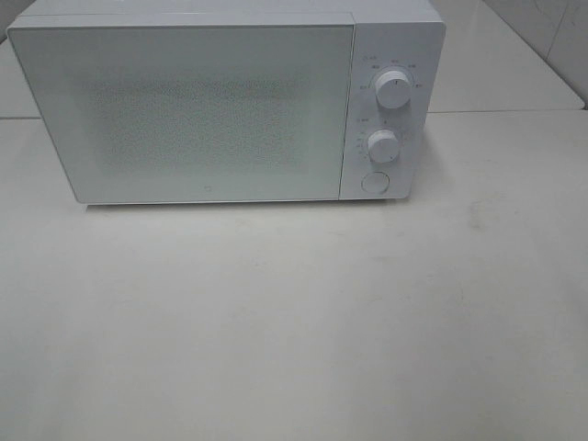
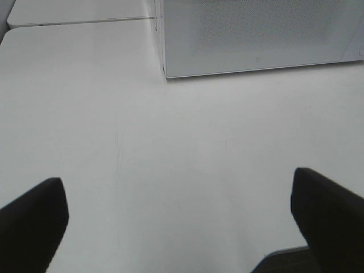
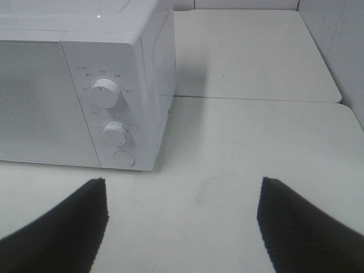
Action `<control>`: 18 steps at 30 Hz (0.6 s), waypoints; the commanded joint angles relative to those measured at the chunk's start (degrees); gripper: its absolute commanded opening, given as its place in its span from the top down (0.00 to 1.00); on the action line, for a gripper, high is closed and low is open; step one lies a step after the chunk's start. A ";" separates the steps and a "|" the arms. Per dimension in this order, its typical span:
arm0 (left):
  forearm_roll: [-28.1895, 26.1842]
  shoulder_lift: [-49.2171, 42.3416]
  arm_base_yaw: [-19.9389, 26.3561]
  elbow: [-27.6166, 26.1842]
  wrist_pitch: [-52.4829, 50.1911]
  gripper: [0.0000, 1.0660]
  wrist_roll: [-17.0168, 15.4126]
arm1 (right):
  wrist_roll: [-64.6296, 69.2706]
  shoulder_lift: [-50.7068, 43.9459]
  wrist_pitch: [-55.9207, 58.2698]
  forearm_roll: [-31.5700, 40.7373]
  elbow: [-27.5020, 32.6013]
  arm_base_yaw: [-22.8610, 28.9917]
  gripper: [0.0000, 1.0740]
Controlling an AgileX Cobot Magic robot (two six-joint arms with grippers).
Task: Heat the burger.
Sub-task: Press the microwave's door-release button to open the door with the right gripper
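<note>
The burger is out of view in every frame. A white microwave [image 1: 211, 106] stands at the back of the table with its door shut; its lower front corner shows in the left wrist view [image 2: 250, 40] and its control panel in the right wrist view [image 3: 114, 108]. Neither arm appears in the high view. My left gripper [image 2: 179, 216] is open over bare table, with nothing between its dark fingers [image 2: 34, 216]. My right gripper [image 3: 182, 219] is open too, empty, facing the microwave's right front corner.
The microwave's panel carries two white knobs [image 1: 393, 89] [image 1: 382, 144] and a round button [image 1: 374, 182]. White table [image 1: 294, 322] spreads in front. A seam between table tops runs behind [image 3: 256, 99]. A tiled wall stands at the right [image 1: 560, 37].
</note>
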 commanded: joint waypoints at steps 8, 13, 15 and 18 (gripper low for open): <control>-0.29 -0.92 0.17 0.00 -0.74 0.06 -0.17 | 1.03 10.43 -12.78 -0.23 -0.23 -0.34 0.33; -0.29 -0.92 0.17 0.00 -0.74 0.06 -0.17 | 1.03 16.21 -19.08 -0.23 0.29 -0.34 0.33; -0.29 -0.92 0.17 0.00 -0.74 0.06 -0.17 | 1.03 17.13 -21.03 -0.23 0.92 -0.34 0.33; -0.29 -0.92 0.17 0.00 -0.74 0.06 -0.17 | 1.03 19.77 -27.50 -0.23 3.38 -0.34 0.33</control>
